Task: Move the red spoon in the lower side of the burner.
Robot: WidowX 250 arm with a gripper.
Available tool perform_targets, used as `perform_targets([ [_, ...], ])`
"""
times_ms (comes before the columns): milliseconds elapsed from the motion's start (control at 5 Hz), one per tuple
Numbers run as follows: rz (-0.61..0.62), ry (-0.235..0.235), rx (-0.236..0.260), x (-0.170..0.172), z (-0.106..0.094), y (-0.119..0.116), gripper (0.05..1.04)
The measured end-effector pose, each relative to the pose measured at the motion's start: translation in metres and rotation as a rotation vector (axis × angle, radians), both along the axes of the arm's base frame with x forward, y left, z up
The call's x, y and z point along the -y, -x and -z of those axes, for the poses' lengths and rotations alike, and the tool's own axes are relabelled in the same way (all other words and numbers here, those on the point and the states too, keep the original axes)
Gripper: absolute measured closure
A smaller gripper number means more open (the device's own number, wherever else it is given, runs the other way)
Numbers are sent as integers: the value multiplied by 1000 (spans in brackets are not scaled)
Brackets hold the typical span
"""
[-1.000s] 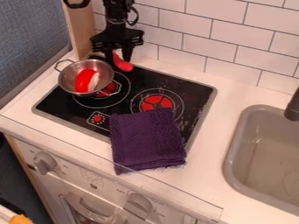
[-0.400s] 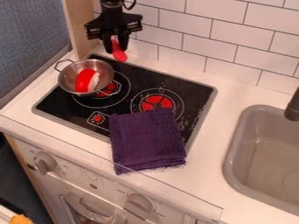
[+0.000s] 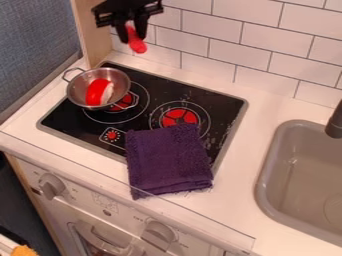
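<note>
At the top left, my gripper [image 3: 133, 38] hangs high above the back edge of the stove, shut on the red spoon [image 3: 137, 45]. The spoon's red end points down below the fingertips, clear of the surface. Below it lies the black stovetop [image 3: 184, 95] with two red-centred burners; the right burner [image 3: 179, 117] is partly covered by a towel, and the left burner [image 3: 121, 102] is partly hidden by a metal pan.
The metal pan [image 3: 79, 85] holds a red and white object [image 3: 98, 92] at the stove's left. A folded purple towel [image 3: 168, 160] covers the front right of the stovetop. To the right is a grey sink [image 3: 267, 175] with a dark faucet [image 3: 336, 122]; a tiled wall stands behind.
My gripper has risen from near the pan's back edge, carrying the red spoon up with it. The pan and towel have stayed where they were.
</note>
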State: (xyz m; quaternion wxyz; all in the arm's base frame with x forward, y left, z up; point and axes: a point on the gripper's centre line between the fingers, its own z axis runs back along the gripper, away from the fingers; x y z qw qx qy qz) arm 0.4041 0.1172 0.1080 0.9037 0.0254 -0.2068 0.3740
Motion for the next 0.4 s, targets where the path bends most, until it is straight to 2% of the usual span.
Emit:
perform_targets([
  [200, 19, 4, 13, 31, -10, 20, 745],
  [400, 22, -8, 18, 60, -12, 47, 745],
])
